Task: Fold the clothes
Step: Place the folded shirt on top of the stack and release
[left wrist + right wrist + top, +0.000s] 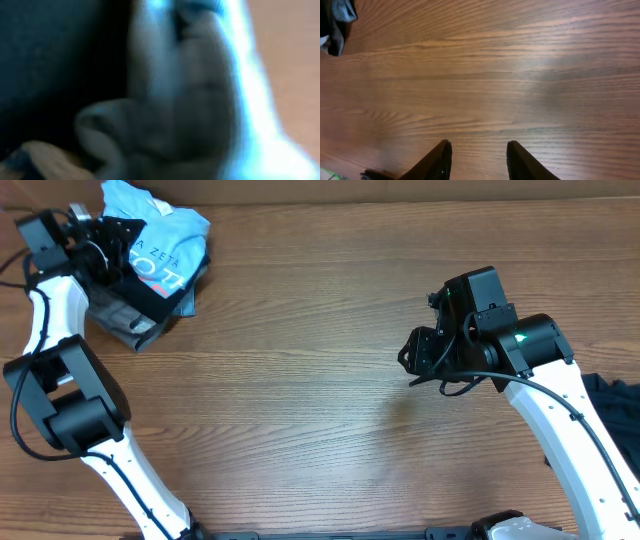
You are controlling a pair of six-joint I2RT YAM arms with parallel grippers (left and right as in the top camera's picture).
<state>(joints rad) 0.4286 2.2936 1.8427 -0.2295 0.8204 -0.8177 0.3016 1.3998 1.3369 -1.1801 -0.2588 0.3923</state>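
The heap of clothes (170,235) lies at the table's (300,400) far left corner, another garment (612,395) well apart at its right edge.

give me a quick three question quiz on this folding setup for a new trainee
1. True or false: the right gripper is holding a shirt.
2. In the overhead view, where does the sky-blue T-shirt lie? A top left, B centre, C bottom right.
3. Fill in: the garment at the right edge of the table is ____ in colour.
Key: 1 false, its jaws stand apart over bare wood. 2 A. 3 dark.
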